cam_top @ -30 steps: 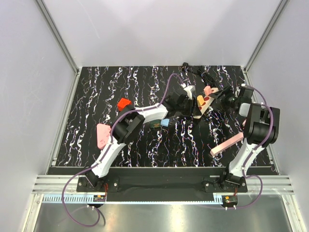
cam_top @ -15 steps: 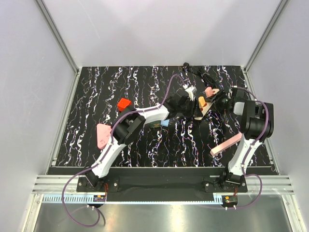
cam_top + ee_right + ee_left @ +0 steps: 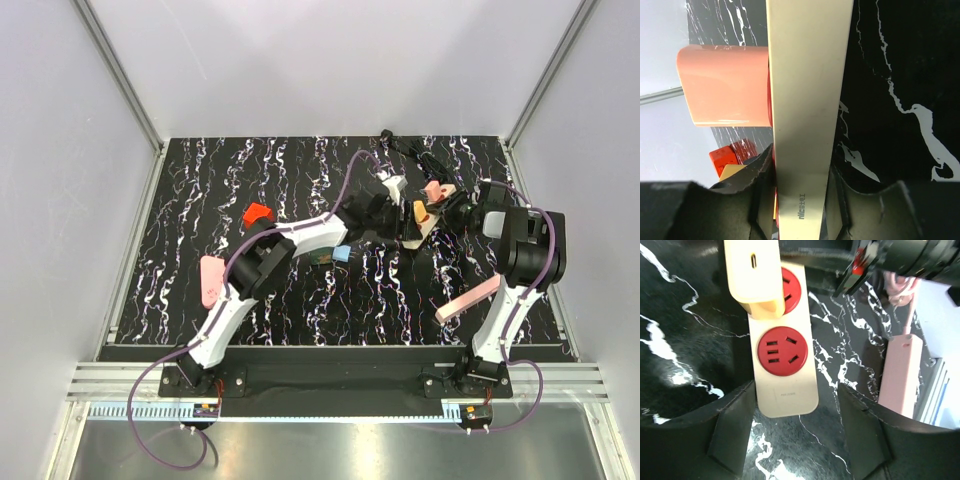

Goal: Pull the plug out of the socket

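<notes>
At the near right of the marbled black table (image 3: 180,200), a flat pink bar (image 3: 468,298) lay aslant beside the right arm. A pink wedge-shaped piece (image 3: 210,280) lay near left, beside the left arm. Further in: a small blue block (image 3: 342,254) just beside the left forearm, and a red block (image 3: 258,213) left of it, apart.

Mid-table, right of centre: the socket (image 3: 786,394), a beige strip with red round outlets, lay diagonally between the two grippers. Left gripper (image 3: 796,390) was spread wide, one finger on each side of the strip's end, over the free end outlet; contact with the strip's edges could not be told. A cream plug (image 3: 752,270) sat in the next outlet along.

Right gripper (image 3: 800,175) was clamped on the socket, a finger pressed to each side, the strip seen edge-on in the right wrist view. A pink plug (image 3: 722,85) stood out from the strip's face beyond the fingers. Whether the strip rested on the table could not be told.

Far edge: a black cable (image 3: 415,152) lay coiled behind the socket
</notes>
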Robot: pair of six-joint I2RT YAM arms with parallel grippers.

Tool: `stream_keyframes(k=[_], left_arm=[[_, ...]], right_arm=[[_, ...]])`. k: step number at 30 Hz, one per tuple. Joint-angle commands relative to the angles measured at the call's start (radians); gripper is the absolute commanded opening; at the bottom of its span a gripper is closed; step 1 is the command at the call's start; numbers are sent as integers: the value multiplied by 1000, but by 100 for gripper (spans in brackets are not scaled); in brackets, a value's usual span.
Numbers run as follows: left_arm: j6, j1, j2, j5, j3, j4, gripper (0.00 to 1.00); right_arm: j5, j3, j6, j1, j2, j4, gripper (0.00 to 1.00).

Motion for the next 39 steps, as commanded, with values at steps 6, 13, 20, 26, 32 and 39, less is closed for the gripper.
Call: stream_keyframes(k=[6, 13, 20, 26, 32, 39], left_arm=[[-43, 81, -53, 48, 136, 47, 68], [-66, 82, 47, 53, 247, 36, 68], [-76, 68, 97, 43, 288, 26, 67], [-51, 48, 156, 4, 343, -22, 68], [-85, 48, 187, -16, 359, 9, 50], [-86, 47, 216, -18, 392, -14, 61]], right_arm=[[7, 22, -17, 6, 2, 25, 0], [-4, 19, -17, 6, 4, 39, 0], [-12, 20, -14, 6, 8, 45, 0], [-18, 17, -11, 6, 8, 52, 0], [-21, 11, -11, 6, 2, 55, 0], [-29, 16, -6, 6, 8, 59, 0]])
